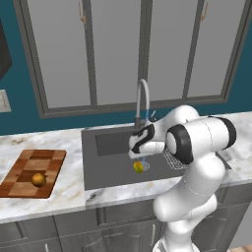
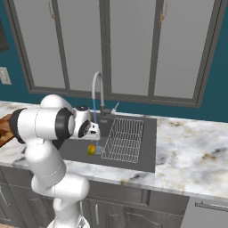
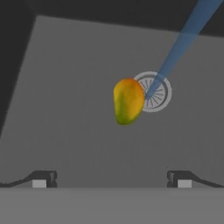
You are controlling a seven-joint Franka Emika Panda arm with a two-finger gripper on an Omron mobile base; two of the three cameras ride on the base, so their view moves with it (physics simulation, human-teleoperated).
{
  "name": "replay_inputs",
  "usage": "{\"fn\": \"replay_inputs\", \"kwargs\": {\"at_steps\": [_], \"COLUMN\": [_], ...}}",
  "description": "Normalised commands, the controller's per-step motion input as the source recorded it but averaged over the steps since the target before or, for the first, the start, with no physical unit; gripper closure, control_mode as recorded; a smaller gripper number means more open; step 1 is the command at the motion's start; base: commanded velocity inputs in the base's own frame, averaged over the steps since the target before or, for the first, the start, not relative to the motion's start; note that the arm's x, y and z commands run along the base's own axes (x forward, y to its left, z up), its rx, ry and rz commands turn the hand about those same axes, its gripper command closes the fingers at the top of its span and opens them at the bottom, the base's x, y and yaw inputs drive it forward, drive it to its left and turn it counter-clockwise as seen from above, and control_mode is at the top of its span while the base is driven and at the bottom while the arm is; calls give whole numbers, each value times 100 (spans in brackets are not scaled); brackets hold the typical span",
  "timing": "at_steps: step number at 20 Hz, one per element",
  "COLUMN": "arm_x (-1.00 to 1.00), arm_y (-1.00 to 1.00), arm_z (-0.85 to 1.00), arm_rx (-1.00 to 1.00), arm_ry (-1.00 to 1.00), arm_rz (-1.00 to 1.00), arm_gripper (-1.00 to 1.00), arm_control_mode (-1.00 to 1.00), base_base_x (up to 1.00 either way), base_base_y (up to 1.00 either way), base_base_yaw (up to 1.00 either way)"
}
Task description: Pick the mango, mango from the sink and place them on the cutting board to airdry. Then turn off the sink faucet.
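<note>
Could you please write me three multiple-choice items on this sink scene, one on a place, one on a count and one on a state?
1. Where does the yellow-green mango lie?
A. On the sink floor beside the round drain
B. In the wire rack
C. On the counter

2. How many mangos rest on the cutting board?
A. None
B. One
C. Two

3. How is the end effector?
A. Shut on a mango
B. Open, holding nothing
C. Shut on the faucet lever

Answers: 1 A, the hand view shows it next to the drain; 2 B, the orange-brown mango sits there alone; 3 B, the fingertips stand wide apart above the fruit.
</note>
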Motion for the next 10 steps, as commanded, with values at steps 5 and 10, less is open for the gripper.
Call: {"fn": "replay_inputs", "kwargs": {"at_steps": [5,10], "arm_x": [15,20], "arm_y": [0,0], "arm_z": [-26,-17], "arm_rx": [0,0], "arm_ry": [-9,-9], "arm_rz": [4,4], "arm_gripper": [-100,-100], "arm_control_mode": [-100,-100], "base_base_x": [0,0], "base_base_y": [0,0], "base_base_yaw": [0,0]}}
